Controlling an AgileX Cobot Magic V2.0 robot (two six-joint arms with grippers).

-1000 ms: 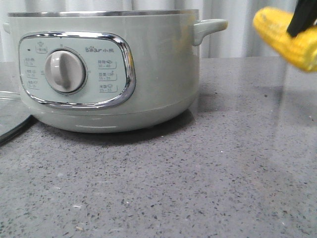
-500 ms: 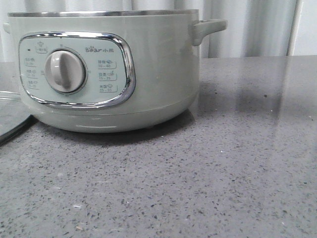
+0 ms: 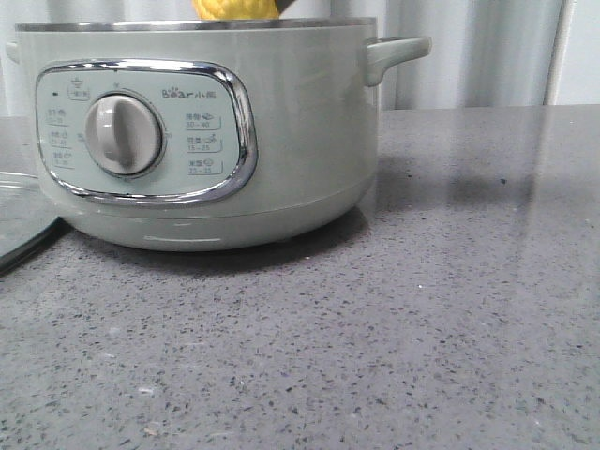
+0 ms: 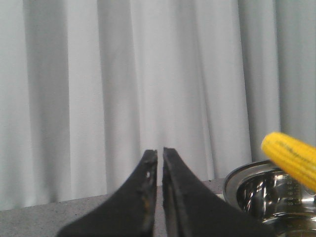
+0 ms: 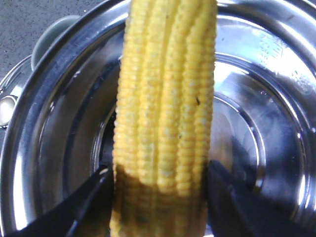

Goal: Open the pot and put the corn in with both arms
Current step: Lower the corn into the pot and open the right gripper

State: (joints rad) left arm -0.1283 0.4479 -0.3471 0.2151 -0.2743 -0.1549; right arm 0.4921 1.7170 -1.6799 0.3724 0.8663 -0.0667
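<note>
We see the corn [image 5: 165,113] hanging lengthwise above the open mouth of the pot [image 3: 206,131], its rows of kernels running straight down over the shiny steel inner bowl. In the front view only a yellow sliver of the cob shows above the pot's steel rim, near the middle of the rim. From the left wrist view its tip pokes in over the edge of the bowl, clear of the metal.

The right arm reaches over the pot from above, wrist camera looking down into it. The right tool [image 5: 160,197] pinches the cob, one dark finger [image 5: 89,202] pressed against each side of its near end, spread just as wide as the cob is thick.

The left arm is held up beside the pot, pointing toward the white curtain [image 4: 123,74] behind it. The left tool [image 4: 160,192] has its two black fingers pressed nearly together, only a thin slit between them, and holds nothing.

Around the pot we find the speckled grey tabletop [image 3: 394,319]. The glass lid [image 3: 19,220] lies flat on the tabletop at the pot's left side, near its base. The control panel with its beige dial [image 3: 122,134] faces the front camera, and one side handle [image 3: 398,52] juts out to the right.
</note>
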